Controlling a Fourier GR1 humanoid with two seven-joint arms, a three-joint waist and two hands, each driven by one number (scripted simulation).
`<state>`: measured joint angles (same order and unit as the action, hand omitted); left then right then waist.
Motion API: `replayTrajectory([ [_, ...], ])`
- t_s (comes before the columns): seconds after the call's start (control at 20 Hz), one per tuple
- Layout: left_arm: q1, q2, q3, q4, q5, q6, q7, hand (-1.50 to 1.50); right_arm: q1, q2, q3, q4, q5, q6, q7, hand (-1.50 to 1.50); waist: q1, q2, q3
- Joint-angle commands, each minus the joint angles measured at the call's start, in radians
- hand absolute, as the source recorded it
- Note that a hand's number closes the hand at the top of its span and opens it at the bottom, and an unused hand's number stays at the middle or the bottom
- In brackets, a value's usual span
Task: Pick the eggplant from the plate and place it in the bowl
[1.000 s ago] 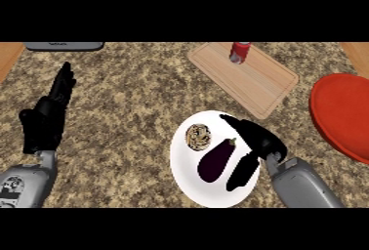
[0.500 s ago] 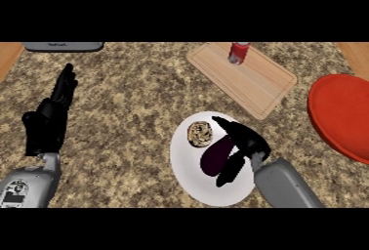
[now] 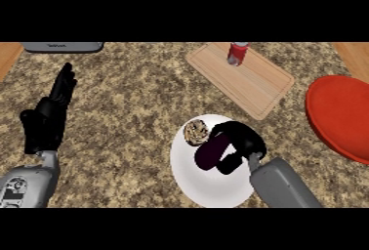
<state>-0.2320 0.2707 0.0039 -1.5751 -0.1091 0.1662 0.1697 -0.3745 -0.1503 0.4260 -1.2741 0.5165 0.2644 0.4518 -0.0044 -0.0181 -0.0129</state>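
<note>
The step in hand is the grasp, as I judge it. Nearest, the right hand (image 3: 242,139) comes up over the white plate (image 3: 209,189) with its fingers curled across the far end of the eggplant (image 3: 208,154) and its thumb hooked round the near side, so the eggplant is pinched between them. The eggplant lies on the plate, its dark body running from under the fingers out to their left. Whether it has cleared the plate's surface cannot be told from straight above.

Just beyond the fingertips, also on the plate, sits a speckled brown round of food (image 3: 196,133), perhaps a cookie; it is close to the eggplant's far end, and I cannot tell whether the two touch.

The next move calls for a lift straight off the plate, clear of that round, then a carry to the right of the fingers and a little farther out, to the red bowl (image 3: 338,117). The bowl is cut off by the view's right edge, so its inside cannot be seen whole.

The left hand (image 3: 45,125) rests open at the left, fingers straight and together, pointing up.

Farther off lie a wooden cutting board (image 3: 249,84) with a red can (image 3: 238,52) on it, and a grey object (image 3: 61,47), cut off at the top.
</note>
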Motion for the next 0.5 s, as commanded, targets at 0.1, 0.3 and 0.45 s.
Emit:
replayTrajectory([
  [0.1, 0.063, -0.002, 0.001, -0.083, -0.009, -0.019, 0.010, 0.00, 0.013, 0.068, -0.004, 0.055, 0.031, -0.036, -0.060, 1.50, 0.012, 0.018, 0.013],
  [0.3, 0.017, 0.023, 0.067, 0.013, 0.019, -0.048, -0.023, 0.00, 0.099, 0.072, 0.045, -0.133, 0.068, -0.020, 0.002, 1.50, 0.001, 0.016, 0.013],
  [0.45, -0.013, -0.013, 0.016, -0.047, -0.016, -0.011, 0.064, 0.00, 0.176, 0.127, 0.234, -0.227, 0.211, -0.085, 0.065, 1.50, -0.002, 0.011, 0.013],
])
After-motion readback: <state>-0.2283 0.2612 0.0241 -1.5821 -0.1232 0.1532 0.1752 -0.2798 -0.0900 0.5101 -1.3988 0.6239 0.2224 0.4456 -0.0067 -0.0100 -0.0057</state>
